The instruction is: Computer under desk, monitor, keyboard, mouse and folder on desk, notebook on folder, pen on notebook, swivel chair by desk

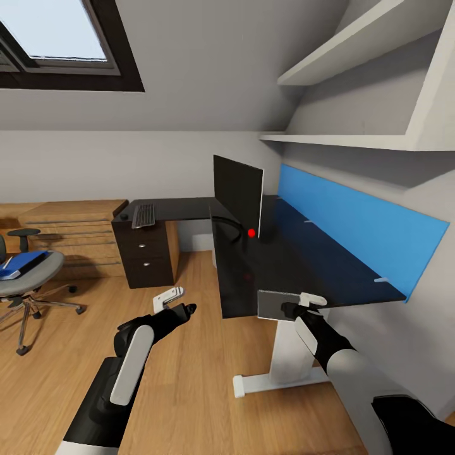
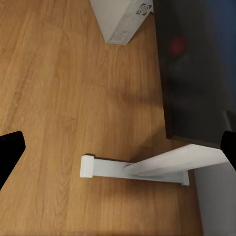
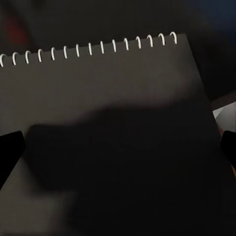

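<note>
Right pincer (image 1: 302, 309) open above one dark notebook (image 1: 278, 306) at the near edge of the desk (image 1: 303, 259), left pincer (image 1: 180, 303) apart above the floor, one monitor (image 1: 238, 193), one keyboard (image 1: 144, 215) farther on the desk, one blue folder (image 1: 22, 262) on one swivel chair (image 1: 28, 278).
</note>
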`<state>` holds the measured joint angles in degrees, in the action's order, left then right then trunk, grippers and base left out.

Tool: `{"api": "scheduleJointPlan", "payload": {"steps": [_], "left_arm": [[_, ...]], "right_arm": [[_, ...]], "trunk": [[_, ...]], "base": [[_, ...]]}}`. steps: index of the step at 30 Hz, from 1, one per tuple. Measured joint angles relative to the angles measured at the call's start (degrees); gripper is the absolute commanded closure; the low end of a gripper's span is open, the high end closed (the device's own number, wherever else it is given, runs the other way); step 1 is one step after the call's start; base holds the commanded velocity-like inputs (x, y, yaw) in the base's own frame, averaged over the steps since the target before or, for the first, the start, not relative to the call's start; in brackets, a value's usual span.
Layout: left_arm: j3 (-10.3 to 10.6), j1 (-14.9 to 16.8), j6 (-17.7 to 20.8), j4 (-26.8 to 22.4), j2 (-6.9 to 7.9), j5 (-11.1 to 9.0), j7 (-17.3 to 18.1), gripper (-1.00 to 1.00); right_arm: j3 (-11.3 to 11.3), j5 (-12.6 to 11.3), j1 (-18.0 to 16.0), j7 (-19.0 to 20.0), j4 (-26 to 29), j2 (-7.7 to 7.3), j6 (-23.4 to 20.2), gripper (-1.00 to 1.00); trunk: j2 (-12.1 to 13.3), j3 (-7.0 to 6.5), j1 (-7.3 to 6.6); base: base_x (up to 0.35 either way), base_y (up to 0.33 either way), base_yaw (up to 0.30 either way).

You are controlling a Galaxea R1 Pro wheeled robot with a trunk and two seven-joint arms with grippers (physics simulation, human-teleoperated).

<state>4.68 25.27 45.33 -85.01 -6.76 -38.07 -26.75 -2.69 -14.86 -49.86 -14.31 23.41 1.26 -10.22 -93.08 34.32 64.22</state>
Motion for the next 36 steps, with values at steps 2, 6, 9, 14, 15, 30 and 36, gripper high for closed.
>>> {"api": "scheduleJointPlan", "payload": {"steps": [2,6,9,14,15,30,36], "left_arm": [[0.0,0.0,0.0,0.0,0.0,0.0,0.0,-1.0],[0.0,0.0,-0.1,0.0,0.0,0.0,0.1,-1.0],[0.0,0.0,-0.1,0.0,0.0,0.0,0.1,-1.0],[0.0,0.0,-0.1,0.0,0.0,0.0,0.2,-1.0],[0.0,0.0,-0.1,0.0,0.0,0.0,0.2,-1.0],[0.0,0.0,0.0,0.0,0.0,0.0,0.3,-1.0],[0.0,0.0,0.0,0.0,0.0,0.0,0.3,-1.0]], "right_arm": [[0.0,0.0,0.0,0.0,0.0,0.0,0.0,-1.0],[0.0,0.0,0.0,0.0,0.0,0.0,0.0,-1.0],[0.0,0.0,0.0,0.0,0.0,0.0,-0.1,-1.0],[-0.1,0.0,0.0,0.1,0.9,0.01,-0.1,-1.0],[-0.1,0.0,0.0,0.0,0.9,0.01,-0.1,-1.0],[-0.2,0.0,0.0,0.0,0.6,0.0,-0.1,-1.0],[0.0,-0.5,0.0,0.0,0.1,-0.03,0.0,-1.0]], "trunk": [[0.0,0.0,0.0],[0.0,0.0,0.0],[0.0,0.0,-0.01],[0.0,0.0,-0.02],[0.0,0.0,-0.02],[0.4,-0.17,-0.21],[2.8,-1.24,-1.53]], "base": [[0.0,0.0,0.0],[0.0,0.0,0.0],[0.058,0.0,0.0],[0.208,0.0,0.0],[0.151,0.0,0.0],[0.026,0.0,0.0],[0.0,0.0,0.0]]}}
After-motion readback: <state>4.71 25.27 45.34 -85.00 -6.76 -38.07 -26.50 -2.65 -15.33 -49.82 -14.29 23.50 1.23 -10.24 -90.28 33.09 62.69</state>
